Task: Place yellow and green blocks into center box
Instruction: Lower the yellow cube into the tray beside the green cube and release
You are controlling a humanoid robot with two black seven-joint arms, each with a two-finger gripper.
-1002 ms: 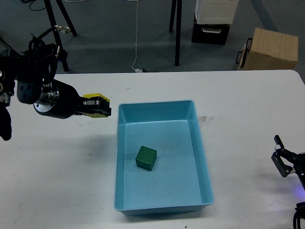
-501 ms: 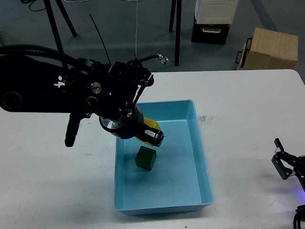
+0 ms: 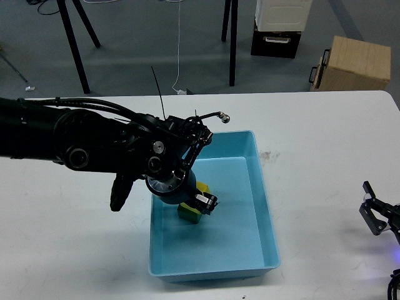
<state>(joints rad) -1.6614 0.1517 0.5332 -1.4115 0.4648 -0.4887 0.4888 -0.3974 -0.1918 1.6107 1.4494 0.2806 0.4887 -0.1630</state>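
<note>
The light blue center box point(image 3: 265, 206) sits on the white table. My left arm reaches over its left wall. My left gripper point(image 3: 205, 201) is inside the box and shut on the yellow block point(image 3: 202, 187), of which only a corner shows. The green block point(image 3: 187, 213) lies on the box floor right under and beside the gripper, mostly covered by it. Whether the yellow block touches the green one is hidden. My right gripper point(image 3: 377, 214) is open and empty at the table's right front edge, far from the box.
The table's far edge point(image 3: 250, 94) runs behind the box. On the floor beyond it stand a cardboard box point(image 3: 356, 62), a black and white case point(image 3: 280, 28) and stand legs point(image 3: 232, 44). A dark smudge point(image 3: 267, 155) marks the table right of the box.
My left arm has carried the yellow block from left of the box over the wall and down into it, ending above the green block. The right gripper has stayed in place.
</note>
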